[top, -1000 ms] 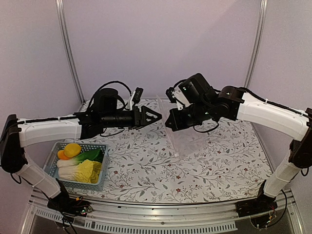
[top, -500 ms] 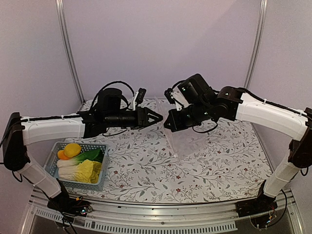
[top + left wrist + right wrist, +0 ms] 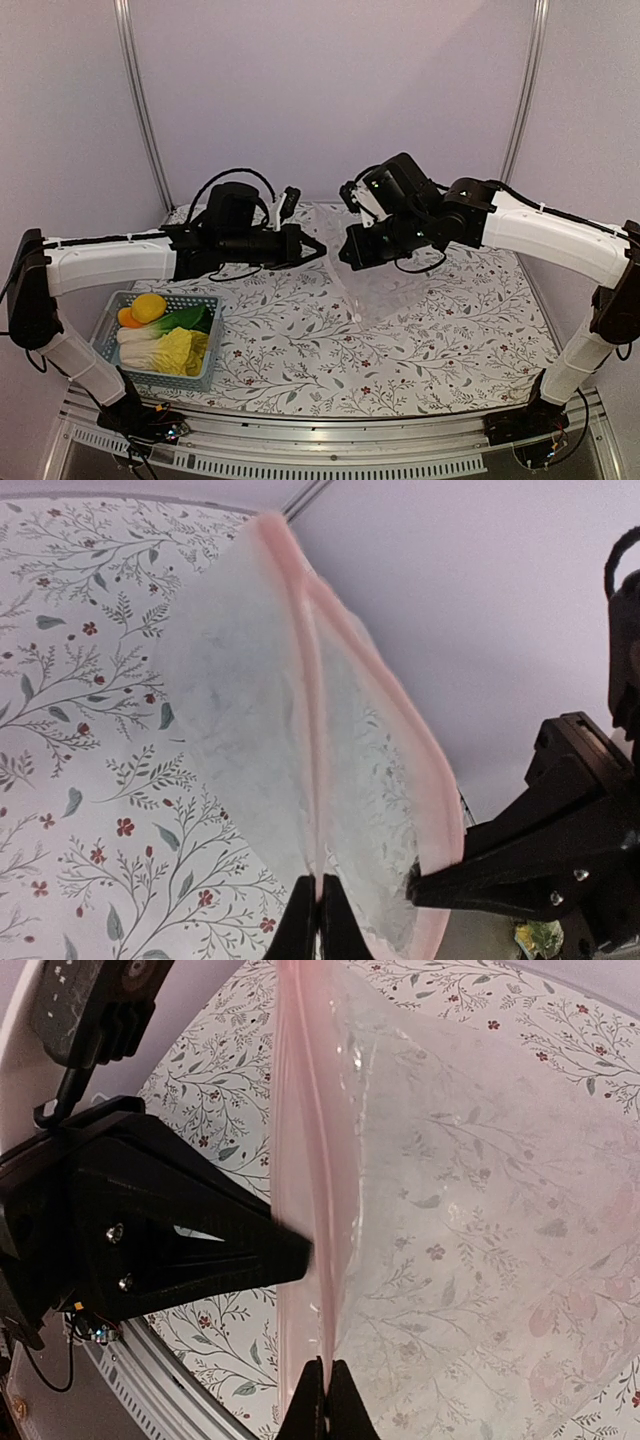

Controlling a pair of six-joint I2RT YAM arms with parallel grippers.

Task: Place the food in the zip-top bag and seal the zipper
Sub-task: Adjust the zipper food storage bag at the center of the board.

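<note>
I clamp left tool and right tool on lips of the zip-top bag, held up to spread its mouth.

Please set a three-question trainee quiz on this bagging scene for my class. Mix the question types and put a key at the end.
1. True or false: the zip-top bag holds the yellow fruit.
2. The left gripper and right gripper are: A. both shut on the bag's mouth edge; B. both open; C. one open, one shut.
3. How many food pieces lie in the blue basket?

Key
1. False: the fruit lies in the basket.
2. A
3. Four
</note>
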